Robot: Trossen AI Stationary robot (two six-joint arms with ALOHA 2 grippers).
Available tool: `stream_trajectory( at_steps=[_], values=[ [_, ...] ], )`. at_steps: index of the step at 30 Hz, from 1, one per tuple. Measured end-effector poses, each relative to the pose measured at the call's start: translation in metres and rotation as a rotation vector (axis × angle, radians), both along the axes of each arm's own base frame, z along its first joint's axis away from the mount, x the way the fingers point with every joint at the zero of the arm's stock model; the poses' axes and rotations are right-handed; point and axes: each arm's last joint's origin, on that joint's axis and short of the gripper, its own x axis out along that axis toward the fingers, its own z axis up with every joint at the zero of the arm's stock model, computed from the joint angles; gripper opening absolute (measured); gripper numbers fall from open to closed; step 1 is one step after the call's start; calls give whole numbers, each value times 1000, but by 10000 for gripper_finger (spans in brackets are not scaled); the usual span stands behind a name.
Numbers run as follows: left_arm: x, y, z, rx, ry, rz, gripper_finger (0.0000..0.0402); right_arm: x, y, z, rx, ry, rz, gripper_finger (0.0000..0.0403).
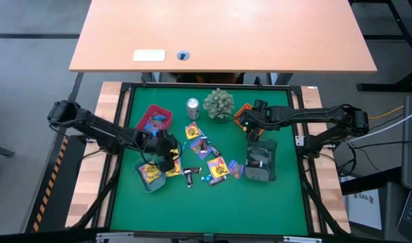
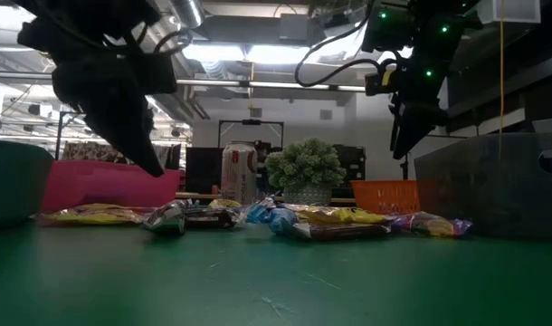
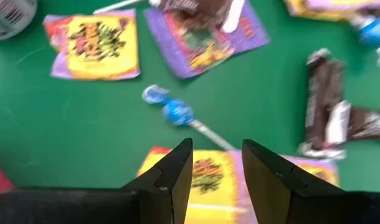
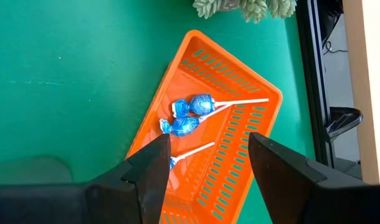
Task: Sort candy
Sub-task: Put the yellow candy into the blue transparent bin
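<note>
We see the right gripper (image 4: 205, 168), jaws apart and empty, above an orange basket (image 4: 252, 155) holding blue lollipops (image 4: 193, 115) near the mat's far right. The left gripper (image 3: 215, 171), jaws apart, hovers over candy (image 3: 202, 177) mid-mat.

Bright sweets on a green surface

The surface (image 1: 287, 196) is plain green. The yellow packets (image 3: 93, 46) carry dark print inside purple borders; the mini bars (image 3: 327, 99) are dark brown with white ends. Blue wrappers cover the lollipops (image 4: 193, 115), which have white sticks and lie in a slotted orange basket (image 4: 246, 155). One tray (image 1: 152, 111) is pink-red, another (image 1: 263, 162) dark grey. The can (image 1: 192, 108) is silver, the plant ball (image 1: 219, 102) pale green.
</note>
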Motion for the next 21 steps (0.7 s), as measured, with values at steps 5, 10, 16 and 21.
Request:
stream_trajectory(
  at_steps=[5, 10, 16, 21],
  values=[
    [1, 8, -1, 6, 24, -42, 126, 0, 0, 0, 0, 0, 0, 216],
    [2, 10, -8, 32, 72, -63, 126, 0, 0, 0, 0, 0, 0, 216],
    [5, 9, -24, 31, 147, -87, 126, 0, 0, 0, 0, 0, 0, 216],
    [8, 9, -33, 42, 190, -88, 126, 0, 0, 0, 0, 0, 0, 216]
  ],
)
